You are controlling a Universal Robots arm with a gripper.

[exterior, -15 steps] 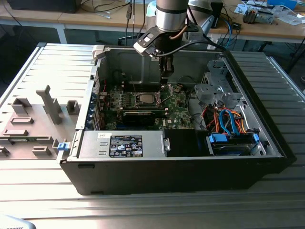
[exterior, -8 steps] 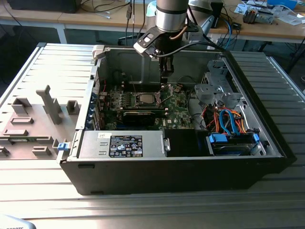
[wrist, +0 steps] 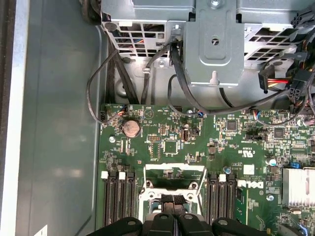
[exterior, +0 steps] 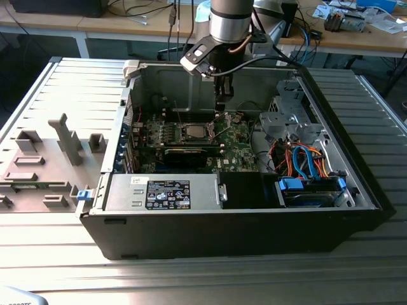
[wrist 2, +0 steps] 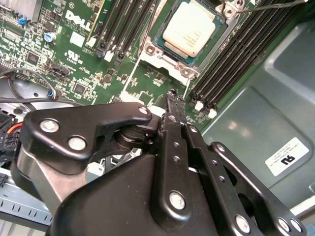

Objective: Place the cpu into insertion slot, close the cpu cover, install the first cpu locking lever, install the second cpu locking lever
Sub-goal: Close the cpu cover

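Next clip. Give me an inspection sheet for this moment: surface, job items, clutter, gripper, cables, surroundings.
Surface: ribbed metal table carrying an open computer case.
Job's things: cpu lies in the socket on the motherboard, with the silver cpu cover standing open beside it; a locking lever is raised.
Clutter: grey plastic brackets on the exterior view's left of the case.
Gripper: gripper shut, nothing seen between its fingers, just beside the socket.
Cables: black cables hang over the board's edge; orange and blue cables by the drive bay.
Surroundings: workbenches with loose gear behind.
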